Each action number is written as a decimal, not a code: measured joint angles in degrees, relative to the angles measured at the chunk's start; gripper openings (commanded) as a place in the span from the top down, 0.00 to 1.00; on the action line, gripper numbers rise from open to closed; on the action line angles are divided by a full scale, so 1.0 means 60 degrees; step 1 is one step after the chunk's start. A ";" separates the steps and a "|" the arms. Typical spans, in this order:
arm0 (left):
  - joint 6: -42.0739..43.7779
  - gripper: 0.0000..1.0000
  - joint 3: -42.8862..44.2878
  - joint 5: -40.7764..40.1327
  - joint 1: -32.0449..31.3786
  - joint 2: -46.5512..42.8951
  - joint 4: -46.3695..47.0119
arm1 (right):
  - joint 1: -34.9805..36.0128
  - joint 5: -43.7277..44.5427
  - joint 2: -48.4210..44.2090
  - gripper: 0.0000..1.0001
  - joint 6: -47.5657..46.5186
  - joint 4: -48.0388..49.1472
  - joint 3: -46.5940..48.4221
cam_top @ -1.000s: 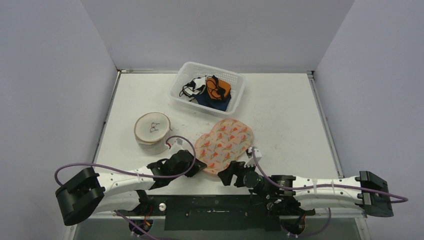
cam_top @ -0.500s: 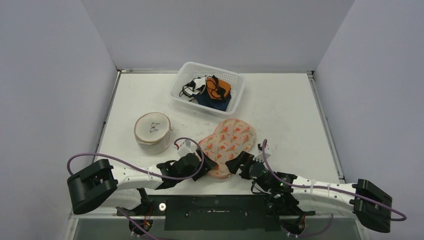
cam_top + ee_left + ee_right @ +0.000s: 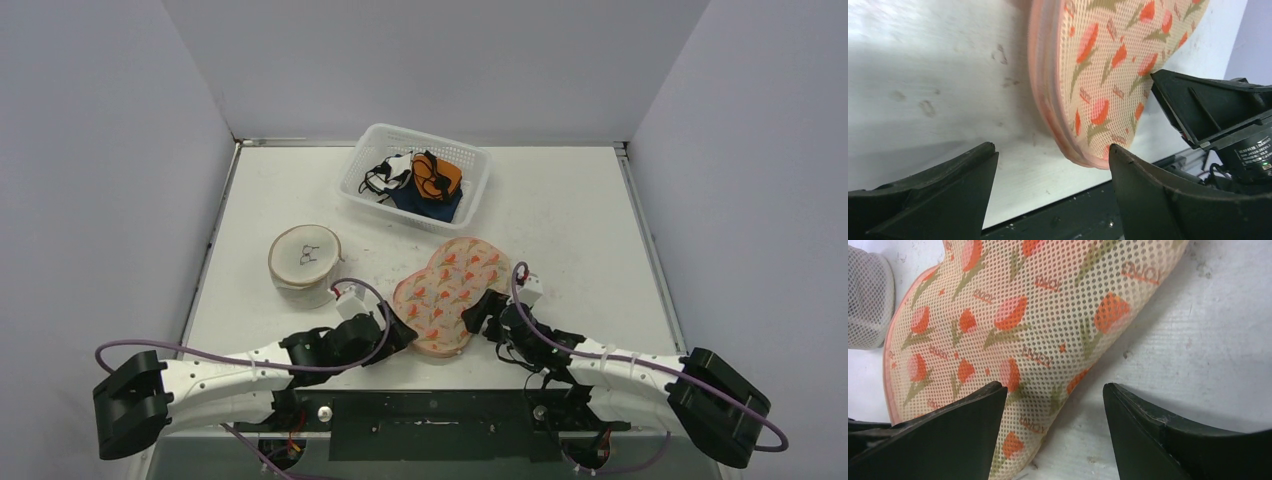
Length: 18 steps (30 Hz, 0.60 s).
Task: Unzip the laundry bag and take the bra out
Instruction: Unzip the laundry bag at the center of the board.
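Observation:
The laundry bag (image 3: 452,288) is a flat peach mesh pouch with an orange flower print, lying near the table's front edge. Its zip does not show, and the bra is hidden. My left gripper (image 3: 402,335) is open at the bag's near-left end; in the left wrist view the bag's rounded rim (image 3: 1083,145) sits between the jaws (image 3: 1053,155), close to the right finger. My right gripper (image 3: 482,314) is open at the bag's near-right side. In the right wrist view the bag's edge (image 3: 1023,320) lies between its jaws (image 3: 1055,390), with the left finger over the mesh.
A white slatted basket (image 3: 470,195) with orange, blue and white garments stands behind the bag. A round beige mesh case (image 3: 305,262) sits to the left, and its side shows in the right wrist view (image 3: 868,300). The black front rail (image 3: 430,420) runs just below both grippers.
My left gripper has opened from shut and slid to the bag's near-left end. The right gripper has advanced to the bag's right side, jaws slightly narrower. The bag has shifted a little.

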 measured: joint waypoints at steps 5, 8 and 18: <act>0.1009 0.21 0.0073 -0.0506 0.0739 -0.0550 -0.0634 | -0.0565 -0.0441 0.0517 0.27 -0.0616 0.0364 0.0204; 0.1840 0.22 0.0357 -0.0295 0.1789 -0.0284 -0.0623 | -0.0922 -0.0692 0.0546 0.26 -0.0892 0.0463 0.0204; 0.3442 0.27 0.0688 0.1694 0.3559 0.1570 0.1490 | -0.1548 -0.1370 0.0423 0.21 -0.1599 0.0576 0.0164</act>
